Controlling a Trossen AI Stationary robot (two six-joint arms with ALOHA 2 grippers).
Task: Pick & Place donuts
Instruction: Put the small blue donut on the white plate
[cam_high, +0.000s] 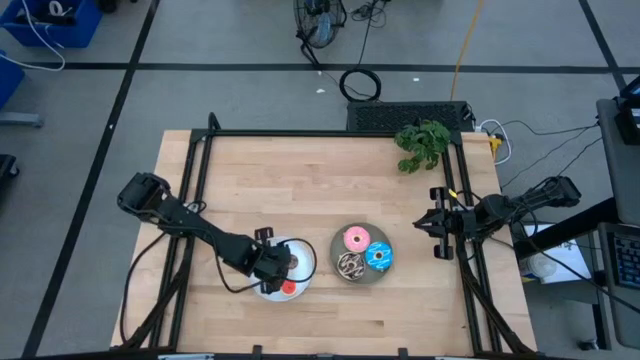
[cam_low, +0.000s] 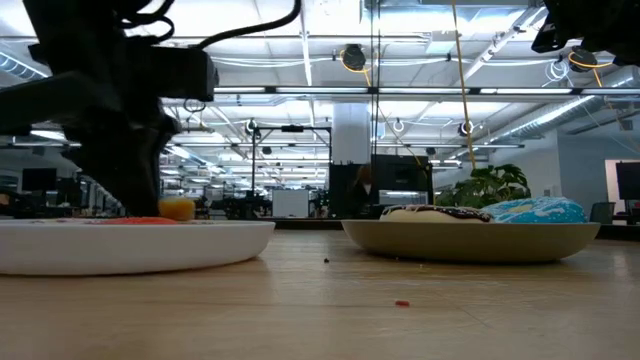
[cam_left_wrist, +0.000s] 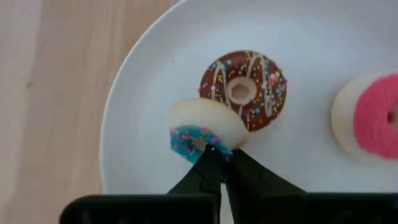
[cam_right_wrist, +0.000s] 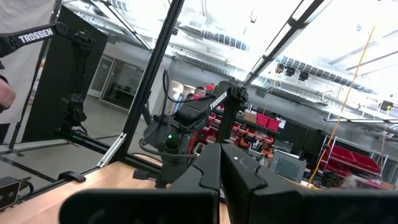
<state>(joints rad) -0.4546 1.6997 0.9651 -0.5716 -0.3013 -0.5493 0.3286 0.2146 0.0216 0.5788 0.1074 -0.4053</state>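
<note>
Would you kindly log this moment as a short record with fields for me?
left gripper: over the white plate, fingers shut on the blue mini donut, which is tilted up
beside it: brown sprinkled mini donut, lying flat
also on white plate: red mini donut
grey plate: pink donut, blue donut, chocolate sprinkled donut
right gripper: waiting at the table's right edge, fingers shut, holding nothing

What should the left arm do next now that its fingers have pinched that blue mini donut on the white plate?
Probably lift straight up a little. The left gripper is shut on the blue mini donut, which sits tilted on edge on the white plate and against the brown mini donut. Rising first should clear that neighbour before carrying it towards the grey plate.
</note>
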